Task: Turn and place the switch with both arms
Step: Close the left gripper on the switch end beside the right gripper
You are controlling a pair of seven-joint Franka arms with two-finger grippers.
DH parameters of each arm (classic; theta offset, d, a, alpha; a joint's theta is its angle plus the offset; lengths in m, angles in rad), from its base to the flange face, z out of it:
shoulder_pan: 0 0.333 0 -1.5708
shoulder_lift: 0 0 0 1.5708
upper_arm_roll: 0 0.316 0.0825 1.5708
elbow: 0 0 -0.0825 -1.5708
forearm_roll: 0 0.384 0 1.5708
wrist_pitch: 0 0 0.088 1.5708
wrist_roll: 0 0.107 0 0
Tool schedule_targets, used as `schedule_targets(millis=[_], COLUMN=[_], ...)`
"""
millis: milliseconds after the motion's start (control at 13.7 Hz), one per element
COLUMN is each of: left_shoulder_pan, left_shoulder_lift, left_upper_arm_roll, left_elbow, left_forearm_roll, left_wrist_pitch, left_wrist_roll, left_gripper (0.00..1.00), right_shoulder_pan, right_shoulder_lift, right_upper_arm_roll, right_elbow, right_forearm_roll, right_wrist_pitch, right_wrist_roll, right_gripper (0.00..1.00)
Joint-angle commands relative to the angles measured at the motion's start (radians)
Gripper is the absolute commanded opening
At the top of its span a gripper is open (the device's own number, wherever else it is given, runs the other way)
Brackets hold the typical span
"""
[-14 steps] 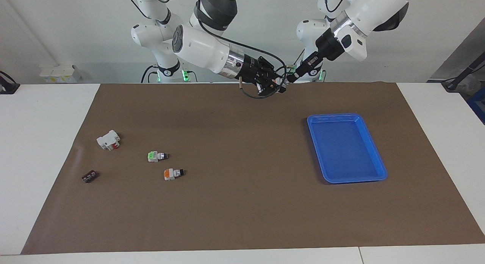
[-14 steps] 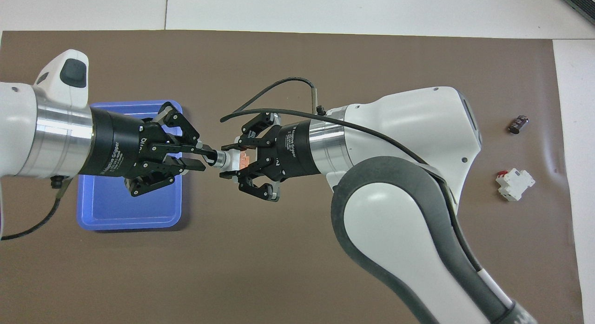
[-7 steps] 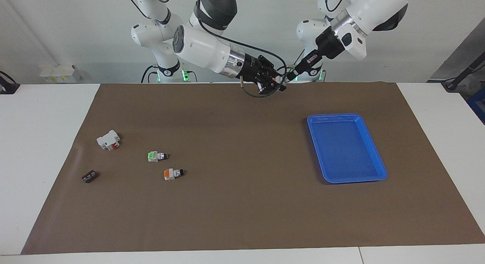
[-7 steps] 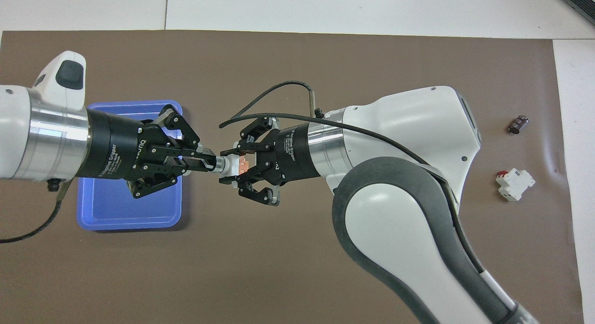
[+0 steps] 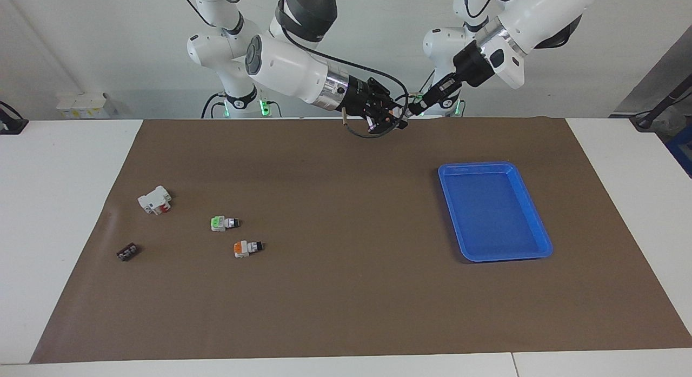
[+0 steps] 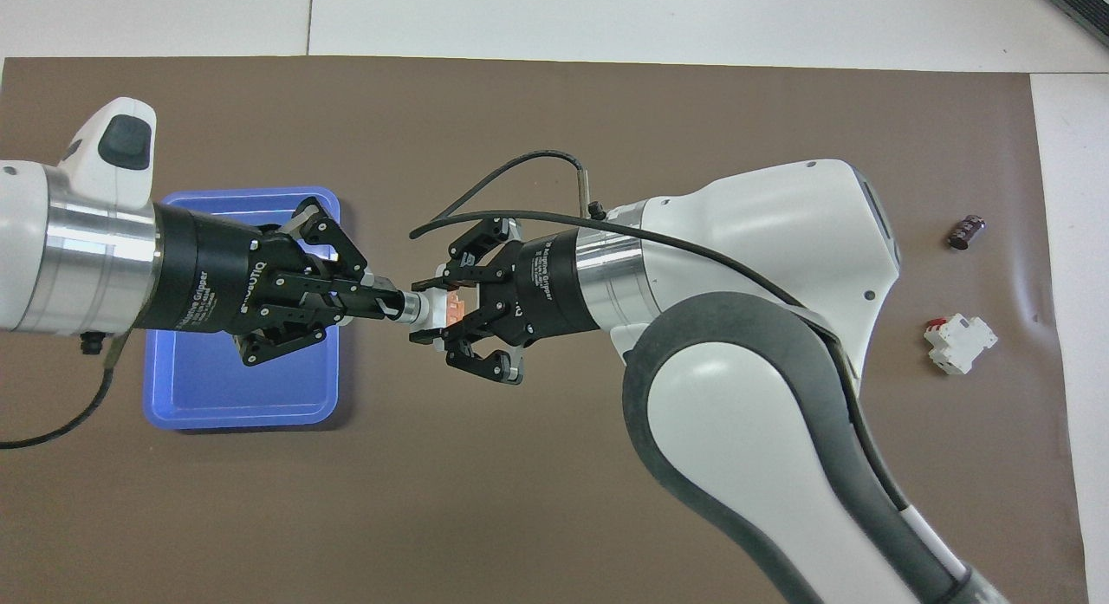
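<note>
Both grippers meet in the air above the brown mat (image 5: 346, 290), over its middle, beside the tray. The right gripper (image 6: 433, 308) comes in from the right arm's end and has its fingers (image 6: 472, 238) pinched on the orange end of the switch (image 6: 437, 308), which lies level between the two hands. The left gripper (image 6: 385, 302) comes in from the left arm's end, passing over the blue tray (image 5: 454, 215), and its jaws are still closing around the black knob at the switch's other end. In the facing view the two grippers touch the switch (image 5: 401, 113) high above the mat, the right gripper (image 5: 396, 117) just beside the left gripper (image 5: 416, 106). The tray sits on the mat toward the left arm's end. Toward the right arm's end lies a white block with a red part (image 5: 155, 199). A little farther out is a switch with a green block (image 5: 223, 223), then a second orange switch (image 5: 247, 248) just beside it, and a small dark part (image 5: 127, 252) close to the mat's edge.
</note>
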Motion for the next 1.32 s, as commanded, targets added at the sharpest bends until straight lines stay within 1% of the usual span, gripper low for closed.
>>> schedule_targets(millis=[0, 73, 219, 292, 438, 512, 877, 1242], left_shoulder_pan=[0.007, 0.007, 0.007, 0.008, 0.019, 0.019, 0.021, 0.021], left_shoulder_lift=[-0.038, -0.038, -0.038, -0.038, -0.041, -0.049, -0.052, -0.055], left_upper_arm_roll=[0.005, 0.005, 0.005, 0.005, 0.006, 0.011, 0.022, 0.025], left_elbow=[-0.041, -0.041, -0.044, -0.044, -0.048, -0.059, -0.065, -0.068], left_forearm_roll=[-0.044, -0.044, -0.052, -0.056, -0.056, -0.056, -0.056, -0.043], left_wrist_pitch=[0.01, 0.01, 0.012, 0.014, 0.012, 0.014, 0.015, 0.0], left_wrist_roll=[0.023, 0.025, 0.025, 0.028, 0.057, 0.066, 0.185, 0.467], left_gripper=[0.19, 0.18, 0.09, 0.06, 0.04, 0.0, 0.0, 0.0], right_shoulder_pan=[-0.013, -0.013, -0.013, -0.013, -0.013, -0.014, -0.014, -0.014], right_shoulder_lift=[-0.018, -0.018, -0.018, -0.018, -0.02, -0.02, -0.02, -0.021], right_upper_arm_roll=[0.004, 0.003, 0.003, 0.004, 0.004, 0.004, 0.003, 0.003], right_elbow=[-0.014, -0.014, -0.014, -0.014, -0.014, -0.014, -0.014, -0.014], right_forearm_roll=[0.0, 0.0, -0.006, -0.008, -0.008, -0.008, -0.008, -0.011], right_wrist_pitch=[-0.017, -0.017, -0.017, -0.017, -0.017, -0.017, -0.017, -0.017], right_wrist_roll=[0.009, 0.009, 0.009, 0.009, 0.009, 0.009, 0.009, 0.011], right_gripper=[0.0, 0.0, 0.0, 0.0, 0.0, 0.0, 0.0, 0.0])
